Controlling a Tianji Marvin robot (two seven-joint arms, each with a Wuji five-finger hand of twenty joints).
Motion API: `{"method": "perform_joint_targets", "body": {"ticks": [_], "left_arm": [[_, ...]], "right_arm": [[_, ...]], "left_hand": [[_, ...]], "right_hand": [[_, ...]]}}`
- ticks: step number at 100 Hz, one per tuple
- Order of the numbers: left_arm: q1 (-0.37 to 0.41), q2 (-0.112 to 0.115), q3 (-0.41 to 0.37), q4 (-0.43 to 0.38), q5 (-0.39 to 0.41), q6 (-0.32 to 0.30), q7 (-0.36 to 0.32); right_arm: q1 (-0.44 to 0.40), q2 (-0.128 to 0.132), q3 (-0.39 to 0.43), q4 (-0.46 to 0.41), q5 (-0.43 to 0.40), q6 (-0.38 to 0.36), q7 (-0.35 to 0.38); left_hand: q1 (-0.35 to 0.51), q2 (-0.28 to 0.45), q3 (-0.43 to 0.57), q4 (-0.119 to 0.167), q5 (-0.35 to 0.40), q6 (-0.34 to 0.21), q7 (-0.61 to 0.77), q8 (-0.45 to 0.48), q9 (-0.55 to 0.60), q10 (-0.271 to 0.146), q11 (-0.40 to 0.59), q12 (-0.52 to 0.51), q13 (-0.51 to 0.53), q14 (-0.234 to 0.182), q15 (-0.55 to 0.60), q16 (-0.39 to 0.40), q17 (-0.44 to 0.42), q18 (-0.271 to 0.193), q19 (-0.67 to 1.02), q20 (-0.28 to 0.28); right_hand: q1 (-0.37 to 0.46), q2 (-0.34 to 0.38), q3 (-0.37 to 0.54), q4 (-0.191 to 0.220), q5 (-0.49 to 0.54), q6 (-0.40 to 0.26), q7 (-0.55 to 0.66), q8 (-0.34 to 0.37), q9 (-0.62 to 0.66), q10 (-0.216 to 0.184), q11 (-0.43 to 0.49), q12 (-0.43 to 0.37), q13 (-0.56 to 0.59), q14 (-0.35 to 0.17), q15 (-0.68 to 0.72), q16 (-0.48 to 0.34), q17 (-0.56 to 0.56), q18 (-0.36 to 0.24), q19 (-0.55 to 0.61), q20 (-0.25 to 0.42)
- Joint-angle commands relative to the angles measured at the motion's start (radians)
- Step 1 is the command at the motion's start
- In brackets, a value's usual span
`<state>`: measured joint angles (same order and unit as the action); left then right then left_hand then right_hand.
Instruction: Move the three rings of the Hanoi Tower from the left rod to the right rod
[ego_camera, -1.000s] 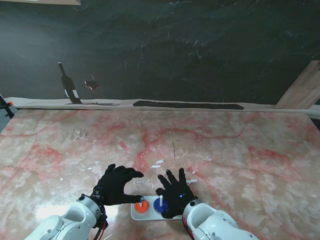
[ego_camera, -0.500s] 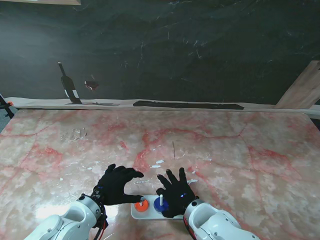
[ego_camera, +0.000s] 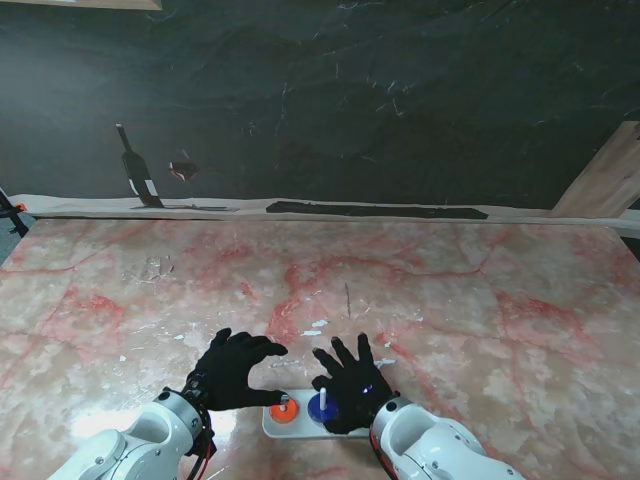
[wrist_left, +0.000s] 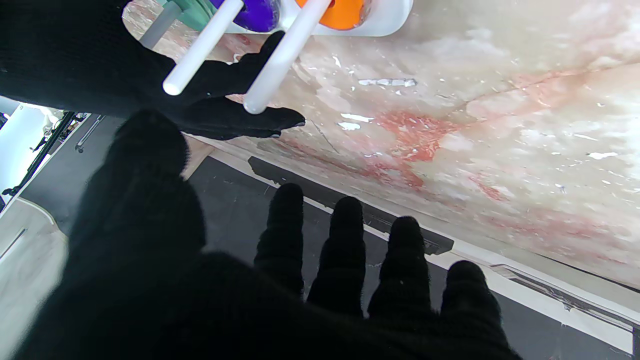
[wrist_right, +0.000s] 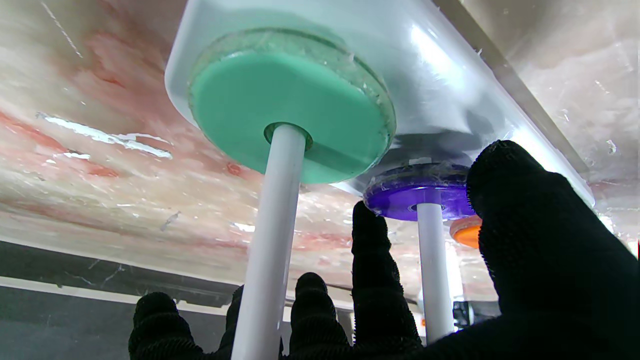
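One green ring (wrist_right: 290, 110) directly beneath right robot hand (ego_camera: 350, 385).

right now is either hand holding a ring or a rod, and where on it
Nothing is held. The left hand and the right hand both hover open, fingers spread, over the tower; the green ring sits free on its rod.

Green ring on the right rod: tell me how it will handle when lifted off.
The green ring looks like a thick, smooth plastic disc with a shiny, tape-like rim, so possibly slippery rather than grippy. It sits flat on the white base with the rod through its hole, so it likely must rise straight up; tilting may bind it.
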<state>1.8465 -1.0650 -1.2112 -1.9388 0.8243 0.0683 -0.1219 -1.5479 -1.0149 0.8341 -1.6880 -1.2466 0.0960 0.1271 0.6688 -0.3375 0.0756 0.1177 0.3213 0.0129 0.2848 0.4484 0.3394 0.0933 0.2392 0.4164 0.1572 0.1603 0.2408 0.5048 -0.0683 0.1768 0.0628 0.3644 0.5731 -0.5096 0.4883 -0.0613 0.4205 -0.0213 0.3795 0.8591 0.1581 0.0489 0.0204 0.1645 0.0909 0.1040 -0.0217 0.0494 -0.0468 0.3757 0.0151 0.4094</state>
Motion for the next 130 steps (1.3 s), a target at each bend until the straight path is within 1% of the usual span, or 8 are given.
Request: {"method": "perform_joint_targets", "body": {"ticks": [1, 46, 70, 81, 88, 98, 113, 130], "left_arm": [[0.003, 0.002, 0.001, -0.001, -0.002, -0.001, 0.0], [0.004, 0.002, 0.0, -0.001, -0.001, -0.001, 0.001], [0.002, 0.002, 0.003, 0.0, 0.0, 0.0, -0.002], [0.001, 0.003, 0.003, 0.0, 0.0, 0.0, -0.005], [0.002, 0.003, 0.002, -0.001, -0.001, 0.002, -0.006], [0.002, 0.003, 0.002, -0.001, 0.0, 0.003, -0.006], [0.002, 0.003, 0.002, -0.002, 0.0, 0.003, -0.008], [0.002, 0.003, 0.001, -0.002, -0.001, 0.003, -0.009]], "right_arm": [[-0.021, 0.004, 0.009, 0.0, -0.007, -0.01, 0.01], [-0.031, 0.007, 0.029, -0.023, -0.025, -0.033, 0.046], [-0.023, 0.01, 0.014, -0.023, -0.027, -0.015, 0.085], [-0.024, 0.012, 0.014, -0.03, -0.033, -0.014, 0.109], [-0.023, 0.012, 0.012, -0.031, -0.037, -0.01, 0.115], [-0.021, 0.012, 0.009, -0.032, -0.035, -0.009, 0.123], [-0.016, 0.013, 0.006, -0.028, -0.034, -0.017, 0.121], [-0.009, 0.013, -0.001, -0.015, -0.028, -0.021, 0.099]], "left_hand": [[0.006, 0.017, -0.024, -0.017, -0.025, -0.007, -0.019, 0.011, -0.021, -0.006, -0.018, 0.0, -0.025, -0.009, -0.021, -0.001, 0.0, 0.001, -0.002, 0.0], [0.009, 0.014, -0.025, -0.016, -0.021, -0.004, -0.018, 0.011, -0.019, -0.005, -0.018, 0.0, -0.023, -0.006, -0.022, -0.001, -0.001, 0.001, -0.001, 0.002], [0.008, 0.013, -0.024, -0.016, -0.023, -0.005, -0.019, 0.011, -0.019, -0.005, -0.018, 0.0, -0.023, -0.005, -0.022, -0.001, -0.001, 0.001, 0.0, 0.003], [0.009, 0.013, -0.024, -0.016, -0.023, -0.005, -0.019, 0.011, -0.019, -0.002, -0.018, 0.0, -0.023, -0.005, -0.022, -0.001, -0.001, 0.0, 0.001, 0.004], [0.008, 0.013, -0.024, -0.016, -0.025, -0.004, -0.02, 0.01, -0.019, -0.001, -0.018, -0.001, -0.024, -0.004, -0.022, -0.001, -0.001, 0.0, 0.001, 0.005], [0.009, 0.013, -0.023, -0.016, -0.024, -0.004, -0.02, 0.01, -0.019, 0.0, -0.018, -0.001, -0.023, -0.005, -0.022, -0.001, -0.001, -0.001, 0.002, 0.006], [0.009, 0.012, -0.024, -0.016, -0.025, -0.005, -0.02, 0.01, -0.018, -0.001, -0.017, -0.001, -0.023, -0.005, -0.021, -0.001, -0.001, -0.001, 0.004, 0.009], [0.008, 0.013, -0.024, -0.017, -0.025, -0.008, -0.02, 0.01, -0.019, -0.001, -0.017, -0.001, -0.024, -0.005, -0.021, -0.001, -0.002, -0.001, 0.004, 0.01]], "right_hand": [[0.052, 0.048, 0.017, 0.035, 0.057, -0.066, 0.045, 0.024, -0.003, -0.006, 0.019, -0.011, -0.038, -0.015, -0.007, 0.013, -0.003, 0.017, -0.027, 0.026], [0.034, 0.022, 0.013, 0.035, 0.018, -0.062, 0.024, 0.013, -0.014, 0.006, 0.009, -0.03, -0.039, -0.016, -0.01, 0.009, -0.003, 0.016, -0.029, 0.026], [-0.063, -0.087, 0.099, 0.019, -0.048, -0.009, -0.142, -0.138, -0.021, 0.027, -0.028, -0.024, -0.039, -0.007, -0.009, 0.001, -0.004, 0.017, -0.025, 0.039], [-0.084, -0.11, 0.107, 0.014, -0.071, 0.025, -0.16, -0.163, -0.025, 0.031, -0.031, -0.024, -0.039, -0.005, -0.009, 0.001, -0.004, 0.018, -0.025, 0.043], [-0.095, -0.124, 0.114, 0.012, -0.097, 0.077, -0.178, -0.18, -0.027, 0.04, -0.034, -0.024, -0.039, -0.002, -0.009, 0.001, -0.004, 0.018, -0.024, 0.047], [-0.105, -0.132, 0.123, 0.011, -0.093, 0.087, -0.178, -0.189, -0.028, 0.041, -0.035, -0.024, -0.039, -0.003, -0.009, 0.002, -0.005, 0.018, -0.023, 0.05], [-0.072, -0.12, 0.115, 0.004, -0.083, -0.019, -0.076, -0.133, -0.027, 0.035, -0.034, -0.017, -0.039, -0.004, -0.008, 0.006, -0.007, 0.019, -0.023, 0.069], [-0.014, -0.095, 0.089, 0.009, -0.041, -0.068, -0.016, -0.084, -0.017, 0.026, -0.021, -0.006, -0.038, -0.007, -0.006, 0.015, -0.008, 0.021, -0.023, 0.081]]}}
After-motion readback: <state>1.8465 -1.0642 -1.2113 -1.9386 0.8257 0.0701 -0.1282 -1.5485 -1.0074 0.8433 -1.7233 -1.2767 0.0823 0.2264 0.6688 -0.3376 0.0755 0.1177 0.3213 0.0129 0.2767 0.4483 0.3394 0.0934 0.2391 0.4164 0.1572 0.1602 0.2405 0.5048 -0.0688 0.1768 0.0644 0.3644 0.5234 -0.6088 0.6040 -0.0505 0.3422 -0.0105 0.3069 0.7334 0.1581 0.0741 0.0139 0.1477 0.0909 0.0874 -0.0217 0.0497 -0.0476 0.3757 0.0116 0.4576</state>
